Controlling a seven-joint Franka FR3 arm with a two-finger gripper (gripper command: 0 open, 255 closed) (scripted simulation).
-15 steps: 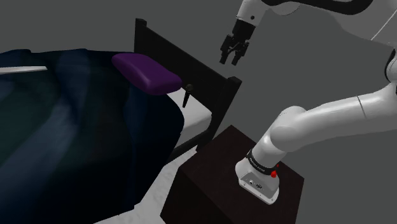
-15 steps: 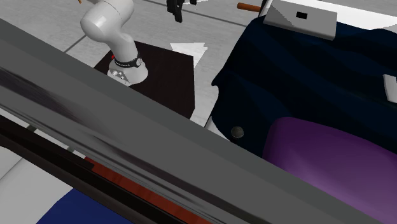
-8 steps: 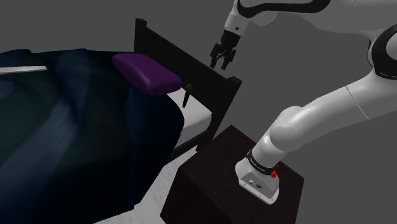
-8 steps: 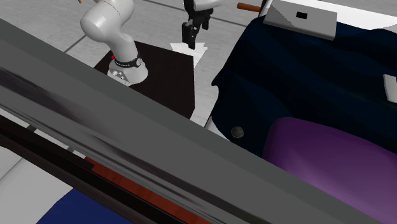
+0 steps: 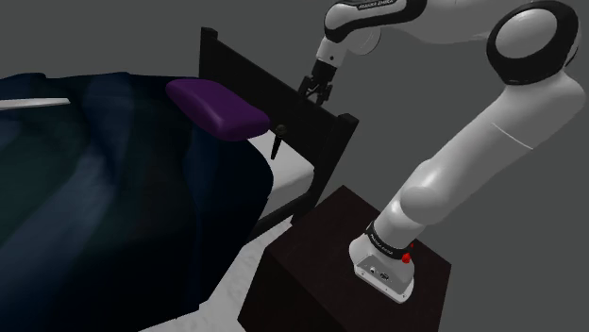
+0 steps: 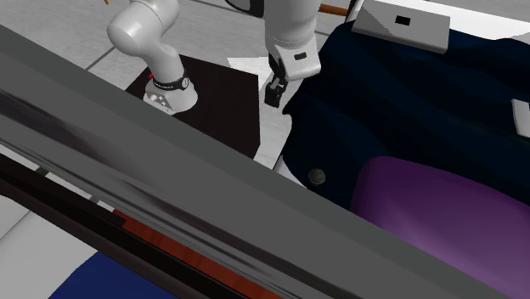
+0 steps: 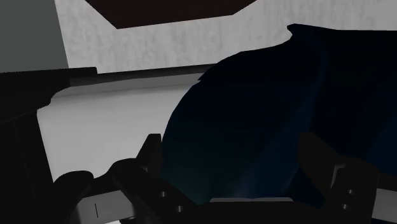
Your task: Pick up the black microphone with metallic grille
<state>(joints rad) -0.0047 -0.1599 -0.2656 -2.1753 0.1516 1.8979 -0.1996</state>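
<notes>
Gripper by bed headboard, microphone apart from it.
Gripper released, black fingers spread over the dark blue blanket, grasping nothing; microphone at the mattress edge, just beside the purple pillow, near the headboard.

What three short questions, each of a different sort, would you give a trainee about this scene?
1. True or false: the gripper holds the black microphone.
2. Which thing on the bed lies nearest to the microphone? A) the purple pillow B) a red cup C) a green book
3. Fill in the missing word: in the wrist view the fingers stand ____, with nothing clasped between them.

Key: 1 false, since the gripper hangs above the dark headboard, apart from the microphone; 2 A; 3 apart.
</notes>
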